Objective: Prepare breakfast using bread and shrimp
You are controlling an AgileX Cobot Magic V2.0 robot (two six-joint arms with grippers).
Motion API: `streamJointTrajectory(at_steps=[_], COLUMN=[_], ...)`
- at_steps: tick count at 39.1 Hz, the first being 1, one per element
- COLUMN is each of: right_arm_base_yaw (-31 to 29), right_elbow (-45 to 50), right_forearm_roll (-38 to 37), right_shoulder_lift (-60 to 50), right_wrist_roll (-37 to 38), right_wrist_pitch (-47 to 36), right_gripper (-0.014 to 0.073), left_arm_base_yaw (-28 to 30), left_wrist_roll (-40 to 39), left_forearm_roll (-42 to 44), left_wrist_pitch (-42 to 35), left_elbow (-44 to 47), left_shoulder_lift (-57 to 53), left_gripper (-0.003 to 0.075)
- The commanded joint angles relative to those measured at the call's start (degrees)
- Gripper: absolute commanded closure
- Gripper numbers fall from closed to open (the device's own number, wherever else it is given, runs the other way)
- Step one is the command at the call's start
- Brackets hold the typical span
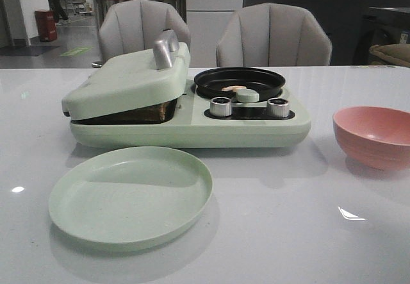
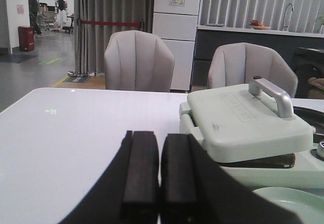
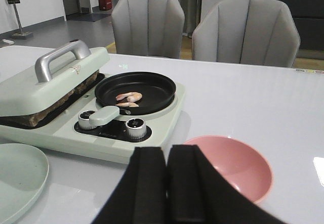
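Soft overhead light, glare on table [image 1: 359, 233]

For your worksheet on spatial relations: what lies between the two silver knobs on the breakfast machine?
In the front view, the pan's pale green handle sits between the left knob and the right knob; the right wrist view agrees.

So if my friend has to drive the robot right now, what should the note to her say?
Left gripper: shut, empty, held over the table left of the breakfast maker.
Right gripper: shut, empty, held near the pink bowl.
Bread: inside the press, under its lid, which rests tilted on top; only the brown edge shows.
Shrimp: a few pieces lying in the black pan on the cooker's right side.
Done: bread and shrimp are loaded in the cooker.
Left: probably lift the lid and move the food out. The green plate in front and the pink bowl have nothing in them.
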Motion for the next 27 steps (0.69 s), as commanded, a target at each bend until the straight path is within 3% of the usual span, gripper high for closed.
streamJointTrajectory(at_steps=[1, 16, 27], right_arm_base_yaw=[-0.5, -11.9, -10.9], right_elbow=[-1.6, 1.9, 9.0], right_forearm_roll=[-0.6, -1.3, -2.0], right_shoulder_lift=[-0.5, -14.4, -27.3], right_wrist_roll=[-0.4, -0.9, -0.9], right_wrist_pitch=[-4.2, 2.4, 2.6], right_gripper=[0.0458, 0.0458, 0.0458], left_arm_base_yaw=[0.1, 0.1, 0.1], left_wrist_roll=[-0.6, -0.6, -0.6], left_forearm_roll=[-0.1, -0.1, -0.1], left_wrist_pitch=[-4.6, -4.6, -4.6], left_elbow=[1.2, 1.2, 1.2], left_shoulder_lift=[-0.8, -0.8, -0.8], left_gripper=[0.0606, 0.0606, 0.0606])
